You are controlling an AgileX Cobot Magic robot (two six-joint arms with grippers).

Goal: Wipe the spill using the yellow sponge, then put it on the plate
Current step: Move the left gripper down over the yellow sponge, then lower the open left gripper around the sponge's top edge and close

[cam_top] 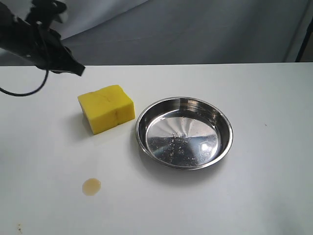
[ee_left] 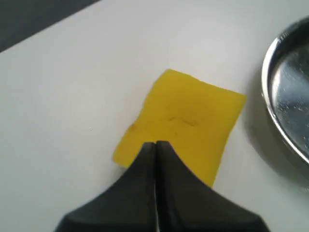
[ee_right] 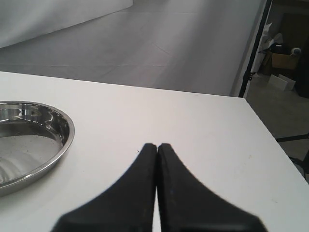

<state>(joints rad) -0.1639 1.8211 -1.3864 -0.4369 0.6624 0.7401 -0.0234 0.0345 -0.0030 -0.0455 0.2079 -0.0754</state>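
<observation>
The sponge (cam_top: 106,108) lies flat on the white table (cam_top: 254,186), in its left half and nearer the far edge than the front one, with a faint crease across its top. Just beside it, on the side towards the table's right edge, sits the plate (cam_top: 143,143), about at the table's middle. A narrow strip of bare table separates the two, and the plate's shiny base holds nothing. The spill (cam_top: 91,186) is a small amber round with a darker rim, towards the front-left corner, well apart from the sponge and the plate. The left gripper (cam_top: 78,70) hangs above the table, roughly over the sponge's left side and clear of it. Its jaws are clenched tip to tip with nothing between them, and its wrist view looks down over the black tips onto the sponge. The right gripper (ee_right: 157,145) is clenched too, its tips pressed together and empty, over bare table towards the right edge, with the plate's rim off to one side.
</observation>
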